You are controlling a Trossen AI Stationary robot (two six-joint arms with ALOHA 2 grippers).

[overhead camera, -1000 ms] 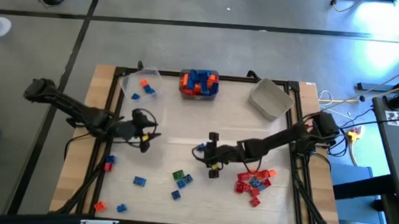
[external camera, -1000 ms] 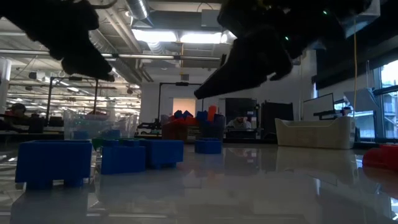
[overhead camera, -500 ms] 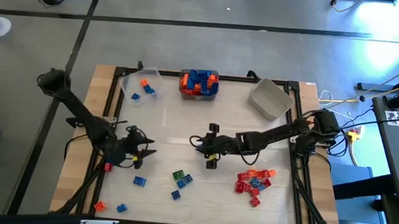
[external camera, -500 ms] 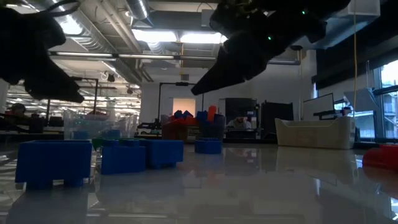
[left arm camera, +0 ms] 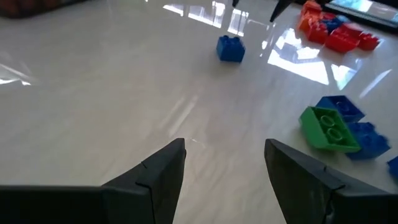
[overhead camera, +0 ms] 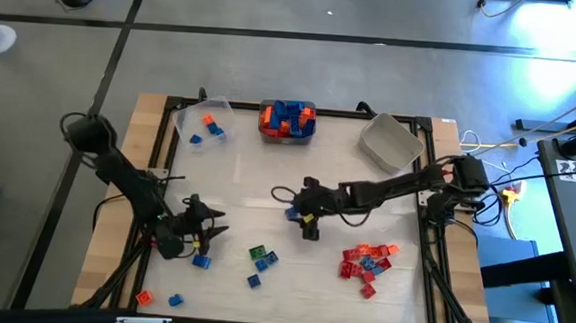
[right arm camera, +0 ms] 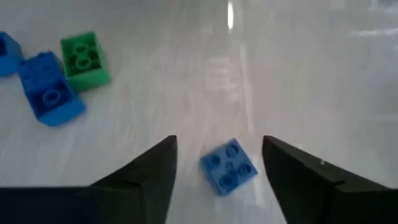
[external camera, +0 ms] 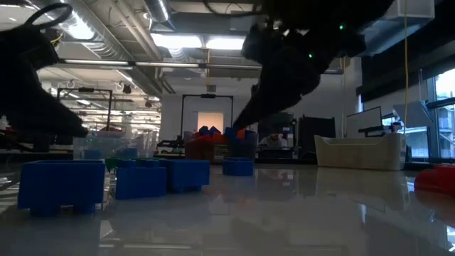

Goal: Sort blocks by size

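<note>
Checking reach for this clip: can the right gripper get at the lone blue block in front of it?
Probably yes: the right gripper is open, the blue block lies between its fingers, and nothing blocks it.

My worktop (overhead camera: 267,180) is glossy white and evenly lit from overhead, with bright floor glare at 2 o'clock in the high view. From table height, ceiling lights (external camera: 202,43) backlight my arms into black silhouettes, and the worktop mirrors them. Streaky glare crosses my left wrist view. My right wrist view is soft, motion-blurred around the blue block (right arm camera: 228,166).
</note>
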